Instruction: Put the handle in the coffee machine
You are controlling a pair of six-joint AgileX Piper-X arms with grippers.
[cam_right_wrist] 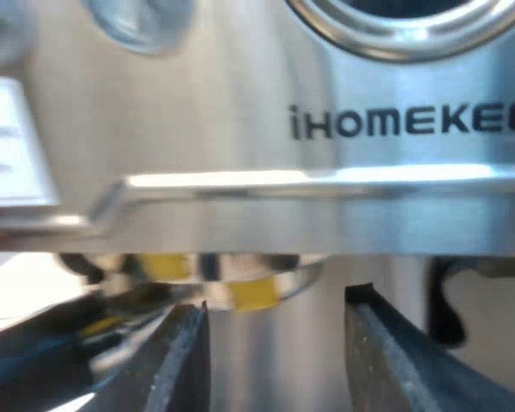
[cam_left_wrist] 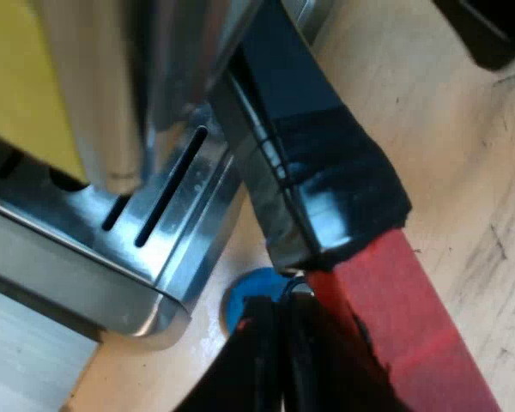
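Left pincer [cam_left_wrist: 285,365] at handle [cam_left_wrist: 326,172] red end; grip state: can't tell.
Handle's long axis runs from espresso machine [cam_left_wrist: 154,223] base toward camera, red end nearest, over table [cam_left_wrist: 463,172] and blue tamper [cam_left_wrist: 247,296]. Right pincer [cam_right_wrist: 276,311] spread at machine front.

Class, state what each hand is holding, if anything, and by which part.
Left hand seems to grip the handle at its red end. Right hand, open before the espresso machine, holds nothing.

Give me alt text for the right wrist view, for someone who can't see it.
The right claw, fingers apart, faces the espresso machine close up, its shiny steel front bearing lettering that reads iHOMEKEE.
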